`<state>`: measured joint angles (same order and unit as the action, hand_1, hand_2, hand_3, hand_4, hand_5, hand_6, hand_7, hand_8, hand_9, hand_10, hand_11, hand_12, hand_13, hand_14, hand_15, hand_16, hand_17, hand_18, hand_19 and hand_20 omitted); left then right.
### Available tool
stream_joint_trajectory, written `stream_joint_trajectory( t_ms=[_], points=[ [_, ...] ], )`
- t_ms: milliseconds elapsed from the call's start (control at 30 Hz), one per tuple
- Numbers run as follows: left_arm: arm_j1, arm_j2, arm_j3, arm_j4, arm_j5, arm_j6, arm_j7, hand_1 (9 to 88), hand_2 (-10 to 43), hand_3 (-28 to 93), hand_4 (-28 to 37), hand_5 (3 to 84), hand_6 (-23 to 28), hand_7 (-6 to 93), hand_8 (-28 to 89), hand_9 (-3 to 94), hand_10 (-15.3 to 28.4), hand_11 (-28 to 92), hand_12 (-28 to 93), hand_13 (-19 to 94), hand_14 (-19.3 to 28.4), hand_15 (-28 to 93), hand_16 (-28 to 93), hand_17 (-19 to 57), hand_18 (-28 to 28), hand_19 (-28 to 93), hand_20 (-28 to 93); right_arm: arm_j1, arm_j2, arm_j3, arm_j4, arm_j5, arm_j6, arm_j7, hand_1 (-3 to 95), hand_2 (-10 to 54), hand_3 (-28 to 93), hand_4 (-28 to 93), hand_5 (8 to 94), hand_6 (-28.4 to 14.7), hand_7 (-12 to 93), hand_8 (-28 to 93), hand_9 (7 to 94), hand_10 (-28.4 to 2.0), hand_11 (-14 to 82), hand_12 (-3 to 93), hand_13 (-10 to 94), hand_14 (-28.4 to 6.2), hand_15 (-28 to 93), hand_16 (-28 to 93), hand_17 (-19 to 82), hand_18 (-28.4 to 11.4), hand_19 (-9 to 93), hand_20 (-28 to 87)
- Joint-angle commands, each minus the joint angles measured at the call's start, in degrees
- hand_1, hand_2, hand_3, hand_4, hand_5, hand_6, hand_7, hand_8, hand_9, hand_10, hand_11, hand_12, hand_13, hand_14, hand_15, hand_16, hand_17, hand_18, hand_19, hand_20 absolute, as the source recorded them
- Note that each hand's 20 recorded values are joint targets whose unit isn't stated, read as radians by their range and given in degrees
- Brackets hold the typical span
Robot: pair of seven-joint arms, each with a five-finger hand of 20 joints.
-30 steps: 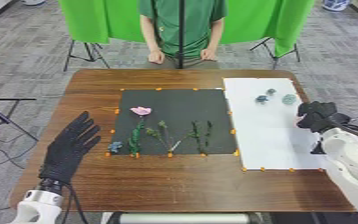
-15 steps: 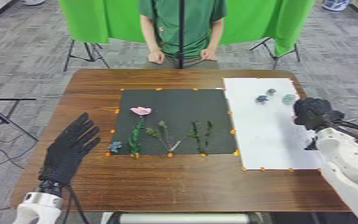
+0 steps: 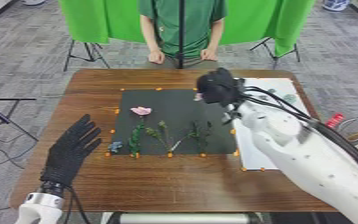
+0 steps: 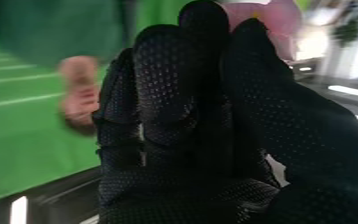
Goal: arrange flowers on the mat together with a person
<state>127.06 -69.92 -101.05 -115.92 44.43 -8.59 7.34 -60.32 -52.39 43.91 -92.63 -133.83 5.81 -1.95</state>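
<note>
Grainy brown wood, the table [image 3: 158, 190] stretches beneath the right hand [image 3: 218, 87], whose dotted black fabric thumb and fingers pinch a smooth-petalled pink flower [image 4: 280, 25] at their tips. Under that hand is the matte dark mat's [image 3: 162, 100] far right corner; nearer the robot than the hand lie slim, leafy green stems [image 3: 135, 141]. White paper [image 3: 257, 157] extends to its right. The left hand [image 3: 69, 150] is spread, left of the mat.

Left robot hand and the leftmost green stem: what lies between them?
In the head view, a strip of table, then the blue flower on the mat, between the left robot hand and stem.
</note>
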Motion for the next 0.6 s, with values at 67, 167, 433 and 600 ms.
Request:
stream_joint_trajectory(
  t_ms=[67, 167, 433, 600],
  points=[
    [0.0, 0.36, 0.67, 0.61, -0.4, 0.36, -1.07, 26.2, -5.1, 68, -26.2, 30.1, 3.5, 14.1, -9, 22.7, 10.8, 15, 15, 20, 11.7, 19, 5, -9.8, 20.2, 39, 8, 3.97, -11.98, -5.76, 3.29, -8.17, -8.25, -3.69, 53.2, -9.5, 82, -28, 74.5, 3.5, 44, -4, 91.1, -5.5, 12.0, 44.8, 80, -3.7, 55, 32, 33, -17.3, 76, 39],
    [-0.41, 0.66, 0.93, 0.86, -0.37, 0.38, -0.74, 26.2, -5.0, 68, -26.2, 30.1, 3.5, 14.1, -9, 22.7, 10.8, 15, 16, 20, 11.7, 19, 5, -9.8, 20.2, 39, 8, 3.78, -12.99, -7.65, 4.4, -10.58, -9.11, -3.4, 53.4, -9.5, 81, -28, 74.4, 3.6, 44, -4, 91.2, -5.4, 11.9, 44.5, 80, -3.7, 55, 32, 33, -17.1, 76, 39],
    [-0.26, 0.8, 0.82, 0.86, -0.41, -0.07, -1.8, 26.3, -5.0, 68, -26.3, 30.1, 3.5, 14.0, -9, 22.7, 10.8, 15, 15, 19, 11.8, 19, 5, -9.8, 20.3, 39, 8, 2.04, -15.78, -9.41, 5.38, -13.41, -10.72, -1.02, 53.5, -9.5, 81, -28, 74.1, 4.0, 44, -4, 91.1, -5.2, 11.6, 43.9, 80, -3.4, 55, 32, 32, -16.8, 75, 38],
    [-1.15, 0.82, 1.12, 1.24, -0.29, -0.65, -2.1, 26.3, -5.0, 68, -26.2, 30.0, 3.5, 14.0, -9, 22.7, 10.8, 15, 15, 19, 11.8, 19, 5, -9.8, 20.3, 39, 8, 0.92, -17.06, -10.11, 6.53, -15.58, -7.28, 1.53, 52.9, -9.5, 81, -28, 73.9, 4.0, 45, -4, 91.2, -4.8, 11.8, 44.2, 80, -3.2, 55, 32, 31, -16.6, 74, 38]
  ],
)
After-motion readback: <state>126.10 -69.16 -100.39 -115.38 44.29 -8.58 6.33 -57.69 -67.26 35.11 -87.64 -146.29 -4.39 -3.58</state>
